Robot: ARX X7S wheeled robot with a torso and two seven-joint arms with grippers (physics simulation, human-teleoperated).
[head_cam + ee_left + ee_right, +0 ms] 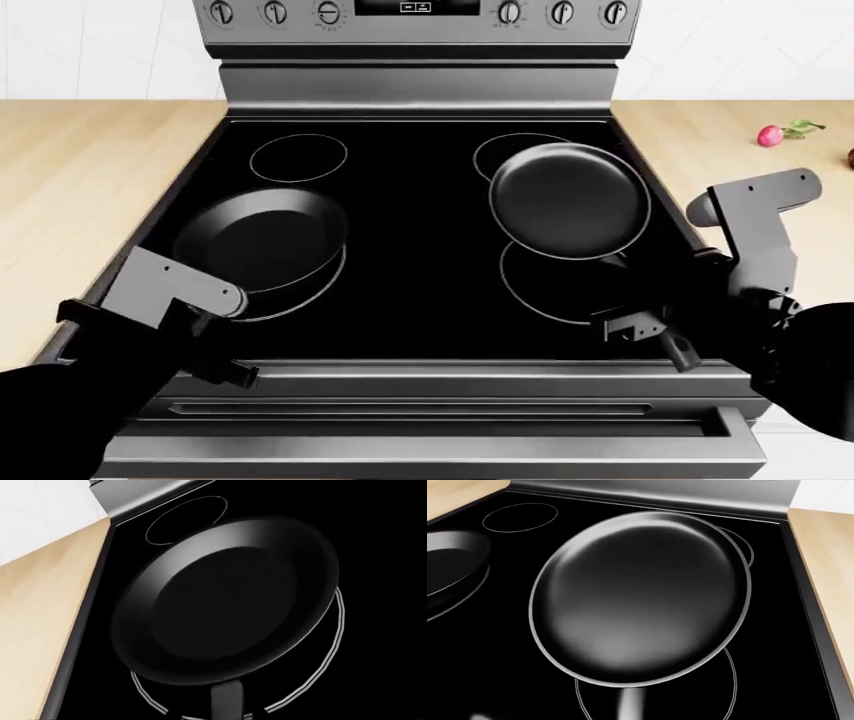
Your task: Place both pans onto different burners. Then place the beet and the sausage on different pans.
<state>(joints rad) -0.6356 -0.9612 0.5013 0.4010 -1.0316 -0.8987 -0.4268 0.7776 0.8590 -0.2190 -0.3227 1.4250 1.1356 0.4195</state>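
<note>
Cooktop (420,230): glossy black glass bearing thin white burner rings; the control panel (416,12) behind it carries knobs and a small display, and its markings are too small to read; no brand or label is legible in any view.

Larger pan (260,238): at the front left, over the large burner ring (314,295), offset toward the rear left so the ring's front arc shows; handle runs toward the left gripper (200,330); whether it rests or is lifted cannot be told.

Smaller pan (570,200): on the right side, between the rear right ring (501,150) and the front right ring (541,295), overlapping both; handle runs toward the right gripper (641,325).

Fingers of both grippers: partly visible in the head view; spread or closed cannot be told.

Beet (771,135): on the wooden counter (747,150) right of the stove, well apart from both pans; a dark-red object (850,156) shows at the frame edge beyond it, unidentifiable.
</note>
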